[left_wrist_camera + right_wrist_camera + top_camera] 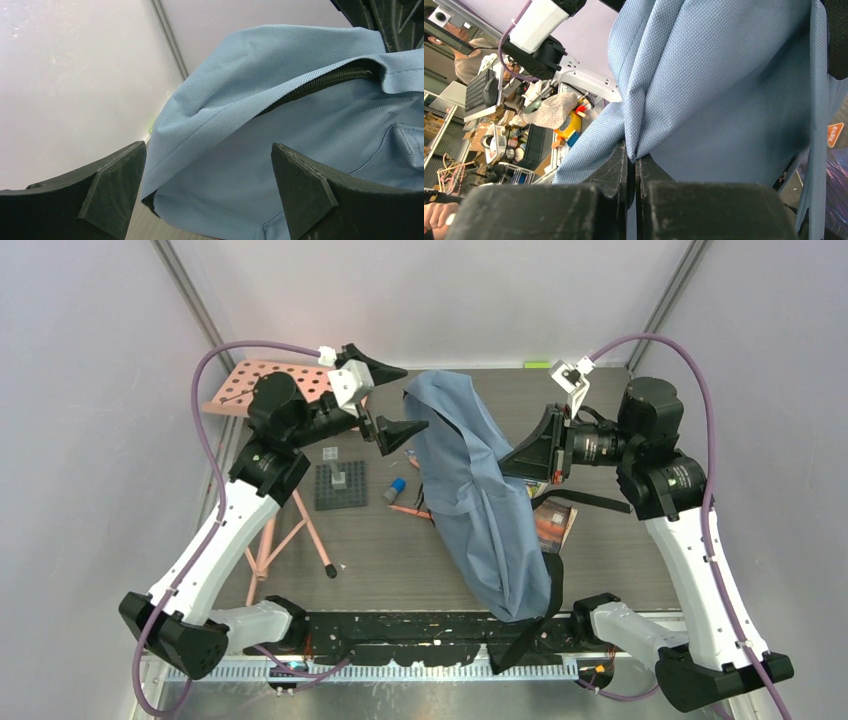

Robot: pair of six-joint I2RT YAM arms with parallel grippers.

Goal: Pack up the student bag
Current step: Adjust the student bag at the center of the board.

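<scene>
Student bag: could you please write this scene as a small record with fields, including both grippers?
main item: student bag, blue-grey, in the middle of the top view
zipper: black, running under a fabric fold
left gripper: jaws wide open, facing the bag, holding nothing
right gripper: jaws shut on a fold of bag fabric
partly under bag: booklet
left of bag: dark grey block, pink perforated stand

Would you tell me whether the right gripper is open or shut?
Shut: the right gripper pinches a fold of the student bag.
</scene>
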